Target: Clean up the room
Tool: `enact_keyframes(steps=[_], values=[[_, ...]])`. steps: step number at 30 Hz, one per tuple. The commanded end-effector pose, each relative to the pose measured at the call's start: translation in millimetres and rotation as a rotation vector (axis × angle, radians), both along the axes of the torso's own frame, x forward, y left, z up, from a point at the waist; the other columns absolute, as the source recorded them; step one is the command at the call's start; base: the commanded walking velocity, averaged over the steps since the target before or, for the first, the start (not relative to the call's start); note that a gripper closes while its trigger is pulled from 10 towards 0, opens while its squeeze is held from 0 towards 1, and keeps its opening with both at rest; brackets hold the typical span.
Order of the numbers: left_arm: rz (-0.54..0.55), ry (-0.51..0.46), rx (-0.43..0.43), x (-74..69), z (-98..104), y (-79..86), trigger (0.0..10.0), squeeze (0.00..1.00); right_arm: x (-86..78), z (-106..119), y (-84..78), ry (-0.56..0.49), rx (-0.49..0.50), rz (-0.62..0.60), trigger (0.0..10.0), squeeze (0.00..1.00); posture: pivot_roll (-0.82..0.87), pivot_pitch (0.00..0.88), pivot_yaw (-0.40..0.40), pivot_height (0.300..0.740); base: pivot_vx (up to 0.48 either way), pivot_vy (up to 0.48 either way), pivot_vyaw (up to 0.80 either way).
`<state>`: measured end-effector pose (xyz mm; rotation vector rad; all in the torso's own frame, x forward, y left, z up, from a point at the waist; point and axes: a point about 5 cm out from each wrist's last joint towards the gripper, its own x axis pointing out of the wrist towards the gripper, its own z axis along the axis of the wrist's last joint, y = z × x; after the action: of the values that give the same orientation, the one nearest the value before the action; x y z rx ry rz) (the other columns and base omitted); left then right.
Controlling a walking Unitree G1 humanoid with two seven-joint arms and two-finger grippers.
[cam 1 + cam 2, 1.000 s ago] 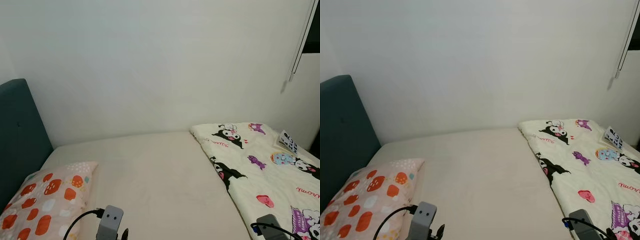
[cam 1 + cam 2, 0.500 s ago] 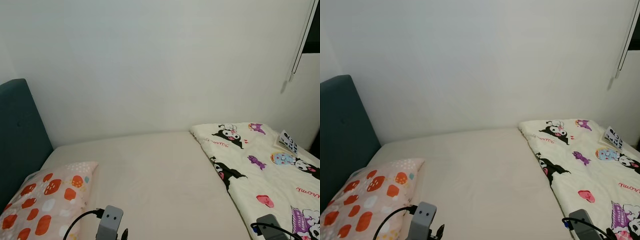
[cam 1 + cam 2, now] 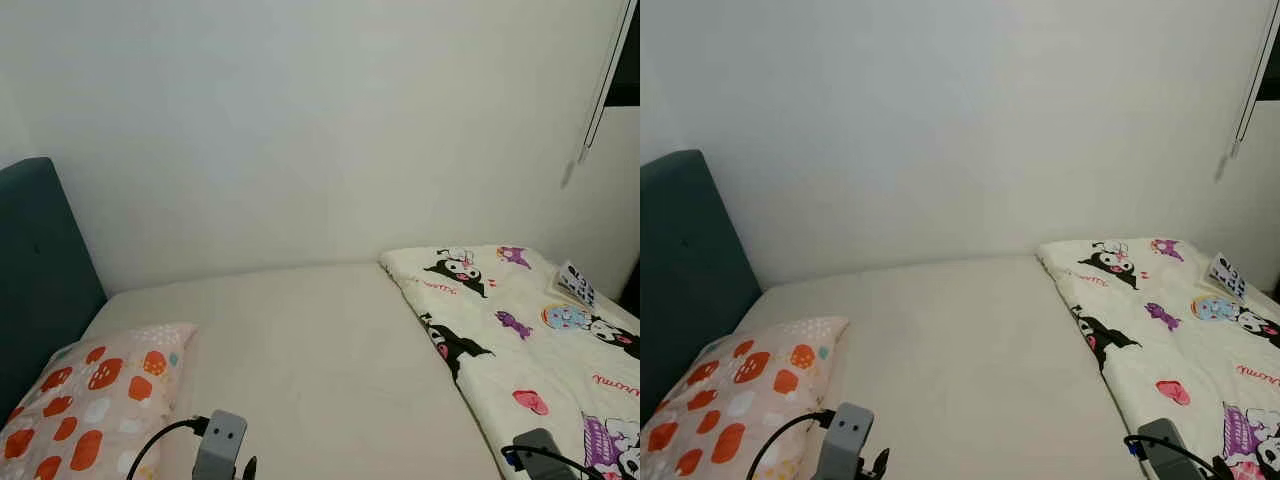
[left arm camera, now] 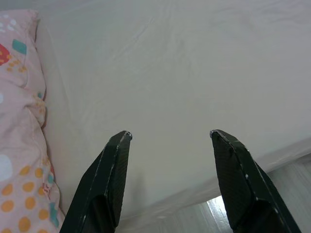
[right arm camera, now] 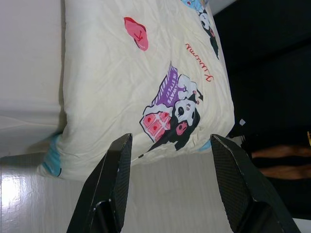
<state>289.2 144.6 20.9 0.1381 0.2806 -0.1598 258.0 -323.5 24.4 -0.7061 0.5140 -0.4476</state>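
A bed with a cream sheet (image 3: pixel 310 350) lies before me. A pink pillow with red and orange spots (image 3: pixel 90 395) rests at its left end, by the dark teal headboard (image 3: pixel 40 270). A folded cream blanket with cartoon prints (image 3: pixel 530 340) covers the right end. My left gripper (image 4: pixel 170 136) is open above the bed's near edge beside the pillow (image 4: pixel 19 126), holding nothing. My right gripper (image 5: pixel 170 138) is open over the blanket's near corner (image 5: pixel 146 87), holding nothing. Both wrists show low in the head views (image 3: pixel 222 440) (image 3: pixel 540 448).
A white wall backs the bed. A blind's cord (image 3: pixel 600 90) hangs at the upper right by a dark window. A small printed card (image 3: pixel 577 284) lies on the blanket's far right. Pale wooden floor (image 5: pixel 97 194) runs along the bed's near side.
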Motion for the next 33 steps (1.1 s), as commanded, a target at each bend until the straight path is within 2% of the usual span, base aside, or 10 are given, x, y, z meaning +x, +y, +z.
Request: enact_keyframes(steps=[1, 18, 33], values=[[0.012, 0.015, -0.018, -2.4, -4.2, 0.6, 10.0, 0.0, -1.5, -1.8, -0.5, 0.007, 0.011, -0.013, 10.0, 0.0, -0.06, 0.097, 0.031, 0.74, 0.0, 0.0, 0.0], [-0.011, 0.018, -0.016, -0.9, -3.6, -2.4, 10.0, 0.0, -1.7, -3.2, 1.8, 0.006, 0.011, -0.012, 10.0, 0.0, -0.07, 0.099, 0.051, 0.74, 0.0, 0.0, 0.0], [-0.022, 0.023, -0.007, -2.0, -4.1, 1.7, 10.0, 0.0, -1.7, -4.5, 4.4, 0.003, 0.011, -0.01, 10.0, 0.0, -0.07, 0.102, 0.067, 0.74, 0.0, 0.0, 0.0]])
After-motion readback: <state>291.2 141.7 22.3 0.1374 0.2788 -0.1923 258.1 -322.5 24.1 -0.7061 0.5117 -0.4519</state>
